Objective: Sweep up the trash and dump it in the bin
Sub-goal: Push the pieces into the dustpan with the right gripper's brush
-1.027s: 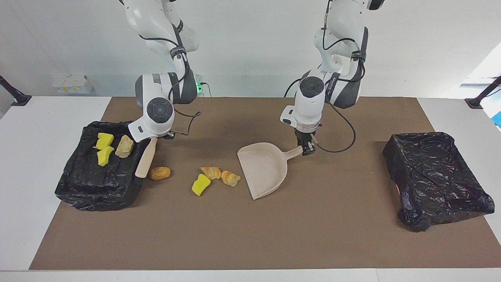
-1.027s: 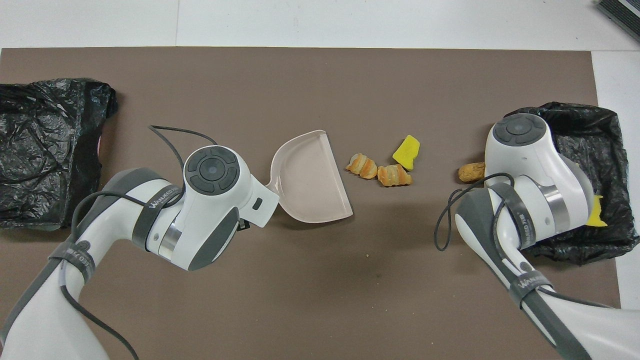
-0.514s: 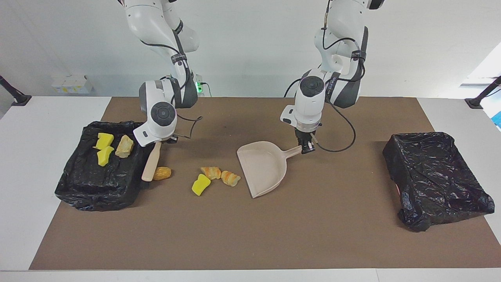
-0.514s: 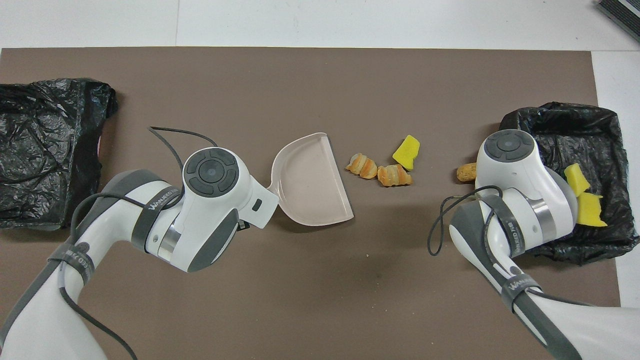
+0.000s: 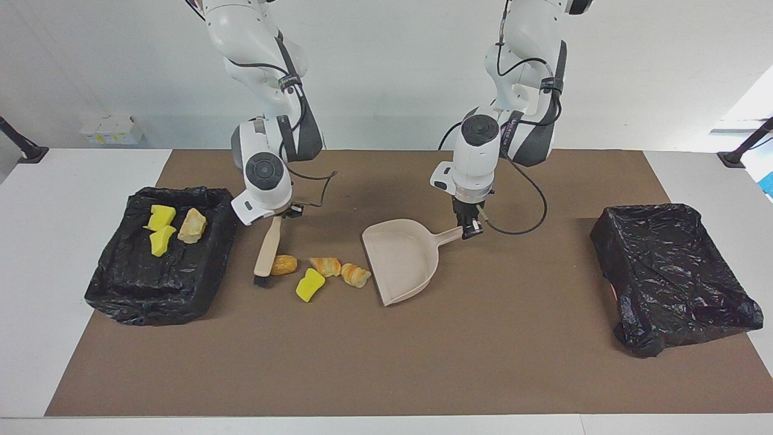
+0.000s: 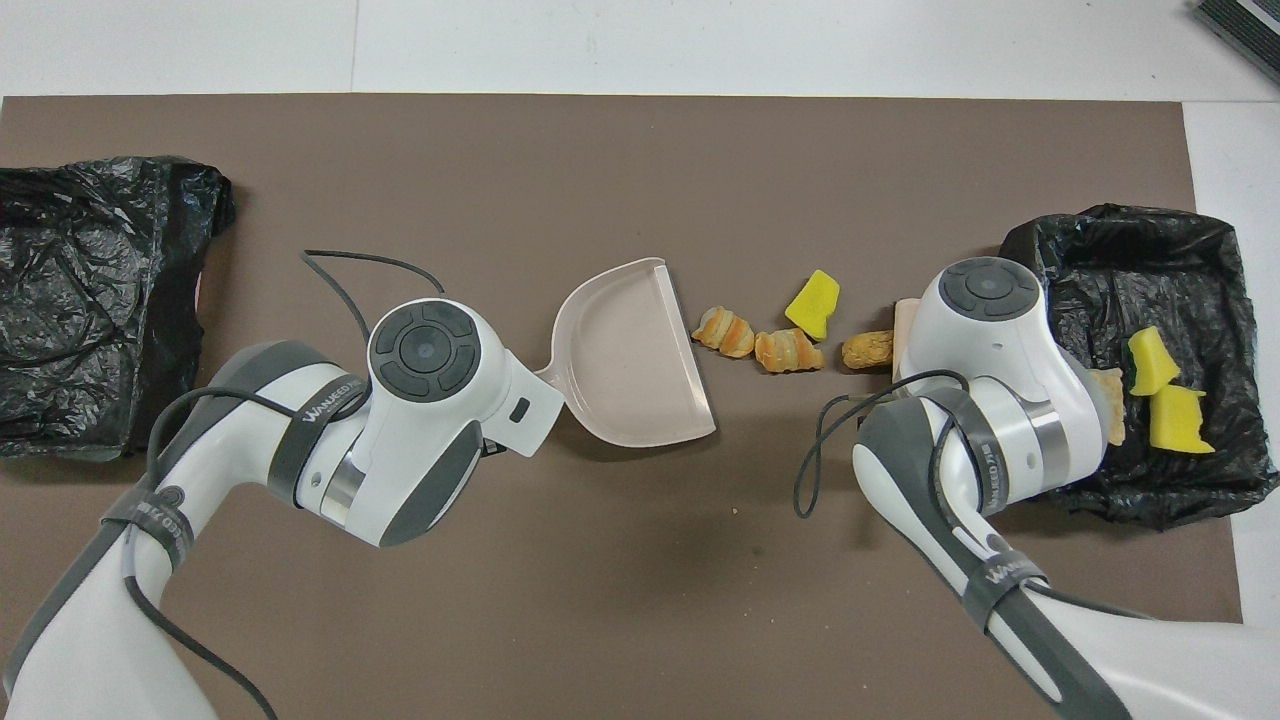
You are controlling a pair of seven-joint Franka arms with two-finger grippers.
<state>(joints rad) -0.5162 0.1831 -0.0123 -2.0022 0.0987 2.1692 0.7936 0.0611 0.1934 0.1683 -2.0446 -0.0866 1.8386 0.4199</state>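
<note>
**Trash split between bin and mat, both tools gripped**

Trash (image 5: 310,285): seven pieces. Clock directions are read on the facing view, 12 toward the robots.

Four pieces lie in a loose row on the brown mat (image 5: 423,362), mid-desk:
- orange lump (image 5: 284,264), touching the brush
- yellow sponge (image 5: 311,284), at 4 o'clock of that lump
- two striped bread lumps, first one (image 5: 326,266) and second one (image 5: 355,275), touching each other. The second is just beside the dustpan lip, and contact is unclear.

Three pieces sit in the black-lined bin (image 5: 121,302) at 9 o'clock of the row, at the right arm's end:
- two yellow sponge chunks (image 5: 160,228), one just nearer the robots than the other
- tan lump (image 5: 193,225), beside them at 3 o'clock

Right claw (image 5: 281,212): clamped on the top of the brush (image 5: 269,248) handle. The brush is tilted, with its dark bristle end down on the mat at 9 o'clock of the orange lump.

Left claw (image 5: 471,229): clamped on the dustpan (image 5: 401,260) handle tip. The pan's open mouth faces the row, at 3 o'clock of it. Whether the lip touches the mat is unclear.

Second bin (image 5: 670,272): also black-lined, at 3 o'clock of the pan and well apart from it, at the left arm's end. No trash can be seen in it.

White desk (image 5: 60,211) shows around the mat.
</note>
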